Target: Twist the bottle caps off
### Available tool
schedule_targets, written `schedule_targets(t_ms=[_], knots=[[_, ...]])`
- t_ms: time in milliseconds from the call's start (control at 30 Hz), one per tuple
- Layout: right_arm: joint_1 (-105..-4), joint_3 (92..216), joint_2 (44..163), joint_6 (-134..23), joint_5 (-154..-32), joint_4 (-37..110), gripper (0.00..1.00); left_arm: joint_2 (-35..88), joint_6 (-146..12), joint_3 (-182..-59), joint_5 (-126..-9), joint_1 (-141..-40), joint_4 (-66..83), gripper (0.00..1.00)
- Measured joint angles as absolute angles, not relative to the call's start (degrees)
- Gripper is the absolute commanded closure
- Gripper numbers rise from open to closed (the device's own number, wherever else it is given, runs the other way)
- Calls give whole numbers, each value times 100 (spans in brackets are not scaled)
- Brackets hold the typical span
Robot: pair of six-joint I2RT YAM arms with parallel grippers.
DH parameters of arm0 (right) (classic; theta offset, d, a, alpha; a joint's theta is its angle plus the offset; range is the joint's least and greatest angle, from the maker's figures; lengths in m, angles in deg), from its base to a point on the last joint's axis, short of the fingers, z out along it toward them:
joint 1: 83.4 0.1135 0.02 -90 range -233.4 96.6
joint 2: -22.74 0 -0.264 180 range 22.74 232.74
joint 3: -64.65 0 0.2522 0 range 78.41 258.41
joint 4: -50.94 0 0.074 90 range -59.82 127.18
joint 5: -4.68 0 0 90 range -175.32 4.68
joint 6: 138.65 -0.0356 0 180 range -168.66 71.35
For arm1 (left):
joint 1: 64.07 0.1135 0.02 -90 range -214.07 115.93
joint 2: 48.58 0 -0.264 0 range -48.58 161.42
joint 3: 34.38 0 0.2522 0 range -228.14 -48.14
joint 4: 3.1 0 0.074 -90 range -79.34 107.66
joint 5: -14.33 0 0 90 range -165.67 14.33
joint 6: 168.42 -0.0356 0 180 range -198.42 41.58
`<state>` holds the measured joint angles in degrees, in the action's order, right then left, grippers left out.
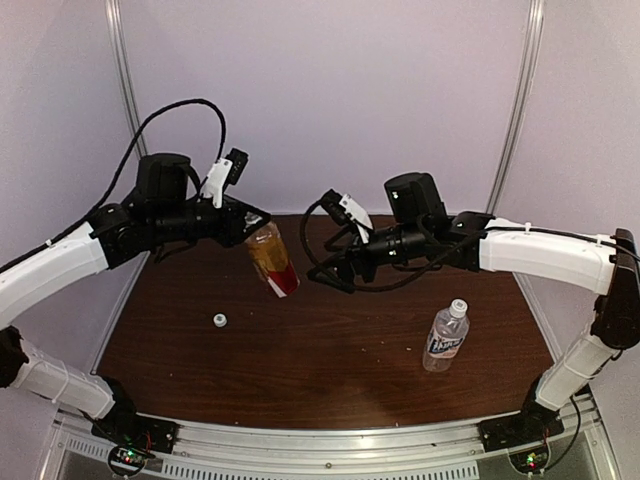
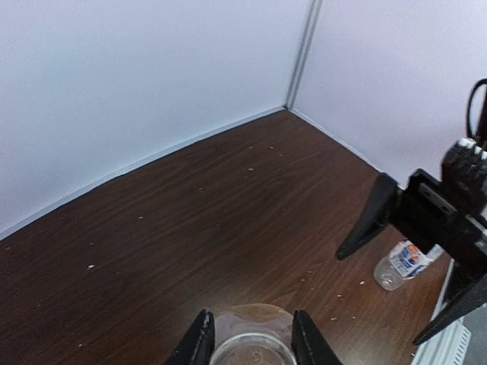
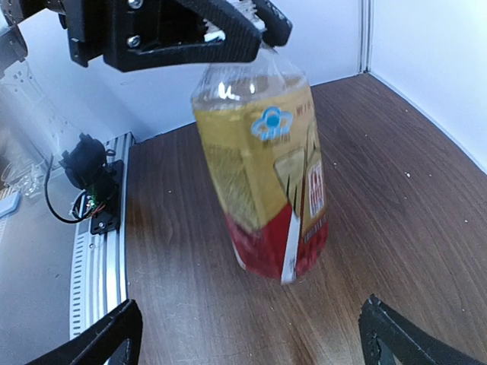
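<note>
The amber bottle (image 1: 272, 262) hangs tilted over the surface (image 1: 330, 375), its upper end clamped in the left jaws. The right jaws stand wide apart just beside it, holding nothing. 1 loose cap (image 1: 219, 320) lies on the surface to the left. The clear bottle (image 1: 446, 338) stands at the right with its cap (image 1: 459, 304) on. Both bottles look like thin, smooth plastic: light, easily dented, likely to slip. The firmer shoulder probably suits holding, the small cap turning. Open room lies mid-surface; walls stand close behind, and the front edge is near the clear bottle.
</note>
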<state>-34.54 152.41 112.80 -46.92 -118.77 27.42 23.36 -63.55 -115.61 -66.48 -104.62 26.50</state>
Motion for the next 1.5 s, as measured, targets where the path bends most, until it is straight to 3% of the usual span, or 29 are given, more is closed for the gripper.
schedule_targets(t_ms=[400, 1000, 1167, 1500], knots=[[-3454, 15226, 11121, -4764, -11472, 2694, 0, 2050, -6353, -10546, -8478, -9297, 2726, 100], [-3454, 14839, 10948, -5055, -11079, 2495, 0, 3258, -6313, -9948, -8991, -9112, 1046, 95], [-3454, 14810, 10631, -5146, -10782, 2237, 0, 3449, -6311, -9884, -8998, -9112, 810, 82], [-3454, 14813, 10196, -5437, -10008, 1358, 0, 3542, -6267, -9808, -9022, -9112, 633, 30]])
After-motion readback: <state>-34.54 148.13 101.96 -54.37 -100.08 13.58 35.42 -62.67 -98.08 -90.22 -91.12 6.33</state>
